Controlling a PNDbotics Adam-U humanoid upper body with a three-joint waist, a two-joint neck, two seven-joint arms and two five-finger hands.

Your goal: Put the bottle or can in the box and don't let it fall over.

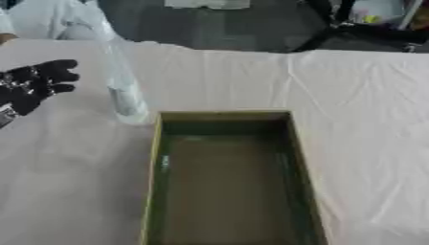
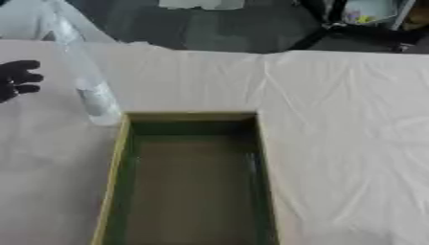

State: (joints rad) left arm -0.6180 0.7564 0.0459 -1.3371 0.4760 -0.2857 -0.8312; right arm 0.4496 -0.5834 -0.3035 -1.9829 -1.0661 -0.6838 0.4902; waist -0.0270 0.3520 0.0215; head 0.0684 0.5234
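Bottle [image 1: 124, 91]: upright, beside box [image 1: 224, 118] corner.
Left robot hand [image 1: 38, 83]: holds nothing, fingers open and extended.
Risk: sideways knock tips bottle.

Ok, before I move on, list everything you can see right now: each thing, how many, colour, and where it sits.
bottle: one, clear plastic, standing upright on the table just beyond the box's far left corner, outside it
box: one, open top, dark green inside with a yellowish rim, centre and near part of the table, nothing in it
table: one, covered with a wrinkled white cloth, fills most of the view
stand legs: black, on the dark floor beyond the table's far right
left hand: one, black, at the left edge, left of the bottle and apart from it, fingers open and extended, holding nothing
right hand: not in view
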